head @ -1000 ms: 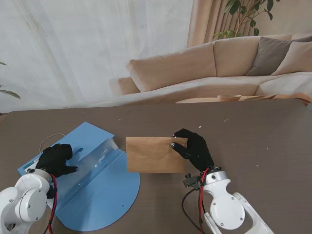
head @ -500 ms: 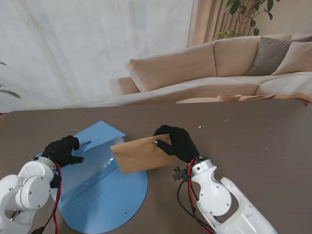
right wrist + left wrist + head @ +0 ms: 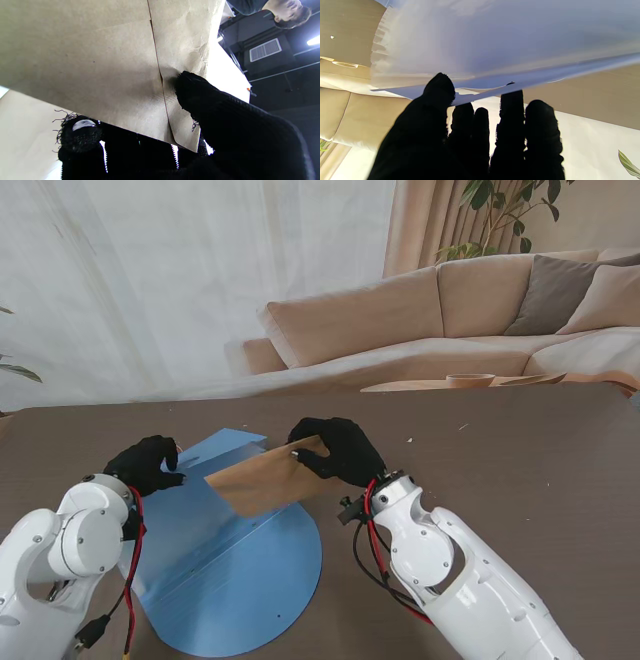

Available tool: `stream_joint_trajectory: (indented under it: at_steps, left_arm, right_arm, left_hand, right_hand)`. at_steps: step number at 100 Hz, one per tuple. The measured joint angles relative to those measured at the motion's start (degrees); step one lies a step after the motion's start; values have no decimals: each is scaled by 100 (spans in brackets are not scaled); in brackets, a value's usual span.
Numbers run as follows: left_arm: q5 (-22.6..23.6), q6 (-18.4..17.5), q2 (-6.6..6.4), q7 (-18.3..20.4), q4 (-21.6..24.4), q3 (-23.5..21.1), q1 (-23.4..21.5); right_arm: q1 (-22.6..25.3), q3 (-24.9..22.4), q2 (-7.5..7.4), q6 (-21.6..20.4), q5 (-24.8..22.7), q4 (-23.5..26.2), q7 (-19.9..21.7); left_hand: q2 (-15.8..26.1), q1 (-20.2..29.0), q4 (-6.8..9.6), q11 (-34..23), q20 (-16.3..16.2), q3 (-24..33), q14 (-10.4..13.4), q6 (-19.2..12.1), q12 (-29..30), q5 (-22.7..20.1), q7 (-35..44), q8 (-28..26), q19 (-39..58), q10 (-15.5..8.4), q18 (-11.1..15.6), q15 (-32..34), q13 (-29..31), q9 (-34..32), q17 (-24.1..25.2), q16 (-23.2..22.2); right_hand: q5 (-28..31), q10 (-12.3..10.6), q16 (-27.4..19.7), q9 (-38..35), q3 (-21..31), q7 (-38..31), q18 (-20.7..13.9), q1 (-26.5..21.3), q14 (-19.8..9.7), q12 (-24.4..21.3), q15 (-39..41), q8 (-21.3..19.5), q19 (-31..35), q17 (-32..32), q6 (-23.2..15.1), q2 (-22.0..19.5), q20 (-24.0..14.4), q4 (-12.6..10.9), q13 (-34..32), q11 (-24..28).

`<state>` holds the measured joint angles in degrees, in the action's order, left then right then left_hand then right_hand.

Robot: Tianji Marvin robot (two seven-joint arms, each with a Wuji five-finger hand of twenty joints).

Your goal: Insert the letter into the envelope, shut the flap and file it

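A brown envelope [image 3: 255, 478] hangs tilted over the far part of the blue folder [image 3: 235, 580], which lies on the table at the left. My right hand [image 3: 335, 450] is shut on the envelope's right end. The right wrist view shows the thumb [image 3: 195, 90] pressing the envelope [image 3: 87, 62] against the fingers behind it. The envelope's flap side is visible, but the letter is not. My left hand [image 3: 148, 463] is closing on the far left edge of the folder's cover [image 3: 222, 444], holding it up. In the left wrist view the thumb [image 3: 437, 92] is at the translucent sheet [image 3: 495, 45].
The dark brown table [image 3: 520, 470] runs off to the right of the folder. Behind its far edge stand a beige sofa [image 3: 420, 320] and a low table with a tape roll [image 3: 470, 380]. A person [image 3: 287, 12] appears in the right wrist view.
My right hand carried the envelope left over the folder, tilting it. My left hand moved farther from me and raised the cover's edge.
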<state>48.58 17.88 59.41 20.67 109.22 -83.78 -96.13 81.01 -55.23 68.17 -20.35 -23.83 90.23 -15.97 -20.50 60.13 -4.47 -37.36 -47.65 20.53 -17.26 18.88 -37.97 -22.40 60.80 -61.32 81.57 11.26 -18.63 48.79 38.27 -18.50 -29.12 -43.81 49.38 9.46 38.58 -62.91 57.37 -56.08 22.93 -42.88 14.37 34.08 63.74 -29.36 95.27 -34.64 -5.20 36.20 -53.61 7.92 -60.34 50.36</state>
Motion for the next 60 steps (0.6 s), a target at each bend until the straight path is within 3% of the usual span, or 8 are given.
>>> stream_joint_trajectory:
  at_steps: [33, 41, 60]
  left_arm:
    - [-67, 255, 1, 65, 16, 221, 249]
    - [-69, 282, 4, 54, 24, 236, 260]
    - [-16, 292, 5, 73, 45, 253, 272]
  right_arm:
    - [-231, 128, 70, -120, -103, -156, -219]
    - [-298, 193, 94, -184, -148, -250, -345]
    - [-410, 269, 127, -271, -222, -409, -378]
  left_hand:
    - [0, 149, 0, -60, 75, -77, 10, 7, -55, 86, 20, -59, 210, 32, 0, 194, 73, 4, -172, -65]
    - [127, 308, -5, -61, 166, -392, 48, 6, -55, 88, 20, -52, 210, 35, 1, 231, 74, 6, -129, -70]
    - [188, 514, -26, 226, 217, -481, 58, -324, 112, 216, -876, 902, -81, -44, 62, -29, -441, 186, 616, -71]
  right_hand:
    - [0, -71, -8, 0, -69, 11, -57, 0, -68, -55, -137, 0, -66, 10, -91, -11, 9, 0, 0, -73]
    - [0, -109, -82, 0, -96, 25, -57, 0, -69, -111, -222, 0, -74, 12, -125, -21, 13, 0, 0, -140]
    - [-1, -134, -132, 0, -126, 55, -57, 0, -72, -155, -299, 5, -79, 12, -149, -55, 69, 62, 0, -202]
